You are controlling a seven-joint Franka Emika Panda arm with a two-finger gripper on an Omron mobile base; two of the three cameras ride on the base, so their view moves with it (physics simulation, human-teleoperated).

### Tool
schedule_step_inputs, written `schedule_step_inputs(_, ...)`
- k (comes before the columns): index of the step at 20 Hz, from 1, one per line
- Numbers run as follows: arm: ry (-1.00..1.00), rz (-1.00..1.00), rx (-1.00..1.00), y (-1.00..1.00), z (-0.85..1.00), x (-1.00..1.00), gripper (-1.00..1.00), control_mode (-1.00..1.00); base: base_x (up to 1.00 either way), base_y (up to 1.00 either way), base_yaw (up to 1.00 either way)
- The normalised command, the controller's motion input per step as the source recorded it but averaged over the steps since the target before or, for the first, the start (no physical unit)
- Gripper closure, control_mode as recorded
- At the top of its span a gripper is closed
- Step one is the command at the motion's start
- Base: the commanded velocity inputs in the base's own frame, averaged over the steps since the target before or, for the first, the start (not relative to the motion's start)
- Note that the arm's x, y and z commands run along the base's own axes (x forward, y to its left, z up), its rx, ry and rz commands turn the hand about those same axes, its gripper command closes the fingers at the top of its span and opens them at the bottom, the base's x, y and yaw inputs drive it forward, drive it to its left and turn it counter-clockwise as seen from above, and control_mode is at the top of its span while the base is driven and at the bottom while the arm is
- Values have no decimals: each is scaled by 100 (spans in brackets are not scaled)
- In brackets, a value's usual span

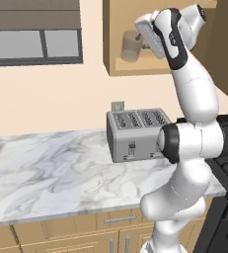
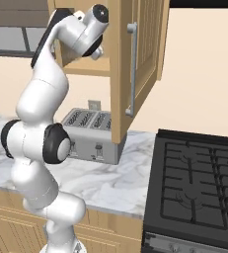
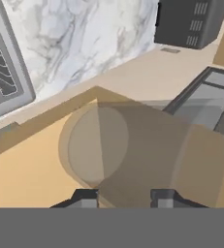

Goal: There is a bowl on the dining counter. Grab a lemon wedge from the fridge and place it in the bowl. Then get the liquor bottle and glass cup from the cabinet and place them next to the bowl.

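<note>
Translucent glass cup (image 3: 142, 150), wooden cabinet (image 1: 116, 34)

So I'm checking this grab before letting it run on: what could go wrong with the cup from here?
The claw sits right at the glass cup in the cabinet, and whether it grips yet is unclear; a poor closure could tip the cup on the shelf. Pulling out, the cup could clip the open cabinet door. A dropped cup might hit the toaster below.
</note>
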Motion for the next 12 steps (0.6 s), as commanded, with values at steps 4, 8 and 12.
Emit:
schedule_step_inputs(4, -21, -7, 0, 24, -4, -100, 100, -100, 0, 0, 0)
schedule_step_inputs(8, -15, -7, 2, 16, 0, -100, 100, -100, 0, 0, 0)
schedule_step_inputs(12, -9, -6, 1, 2, -1, -93, 100, -100, 0, 0, 0)
